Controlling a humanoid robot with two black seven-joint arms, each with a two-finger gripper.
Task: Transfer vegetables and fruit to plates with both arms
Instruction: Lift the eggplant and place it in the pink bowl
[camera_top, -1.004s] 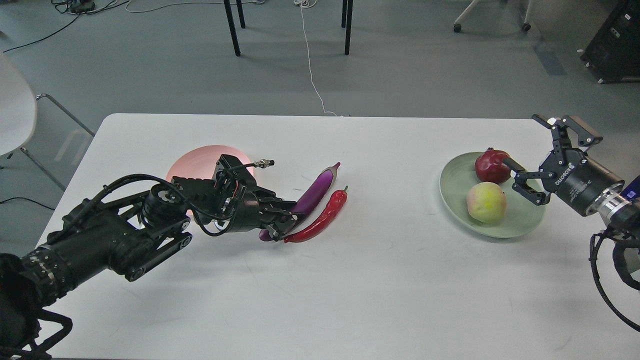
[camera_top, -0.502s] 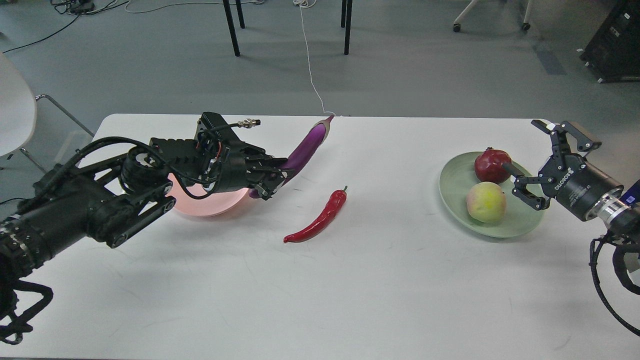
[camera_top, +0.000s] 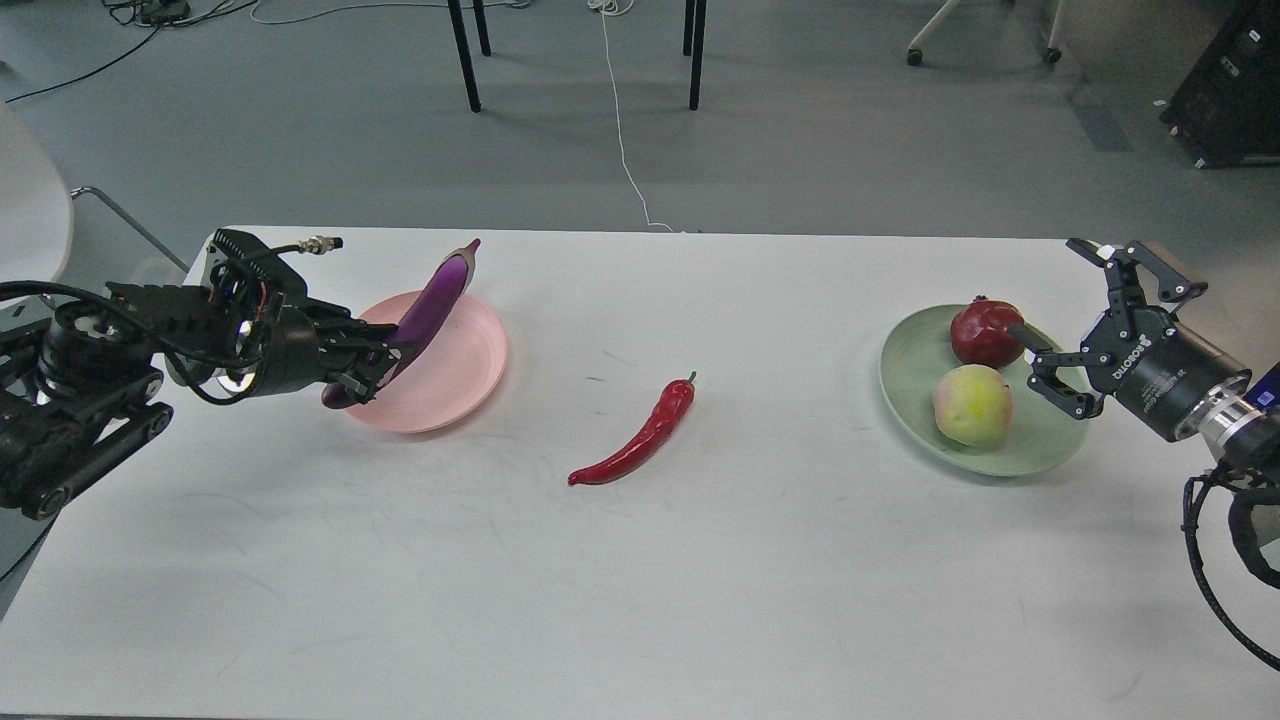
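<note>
My left gripper (camera_top: 372, 360) is shut on the purple eggplant (camera_top: 430, 303) and holds it tilted over the pale pink plate (camera_top: 470, 365), stem end up and to the right. The red chili pepper (camera_top: 640, 436) lies on the table between the plates. The dark red apple-like fruit (camera_top: 982, 333) and the yellow-green peach (camera_top: 972, 404) sit in the pale green plate (camera_top: 910, 375). My right gripper (camera_top: 1060, 325) is open and empty at the green plate's right rim, close to the red fruit.
The white table (camera_top: 700, 580) has its far edge just behind the plates. A white chair (camera_top: 30, 230) stands off the left end. Black table legs (camera_top: 463, 50) and cables are on the floor beyond.
My left arm has lifted the eggplant from beside the chili and carried it left, over the pink plate. My right gripper has stayed beside the red fruit.
</note>
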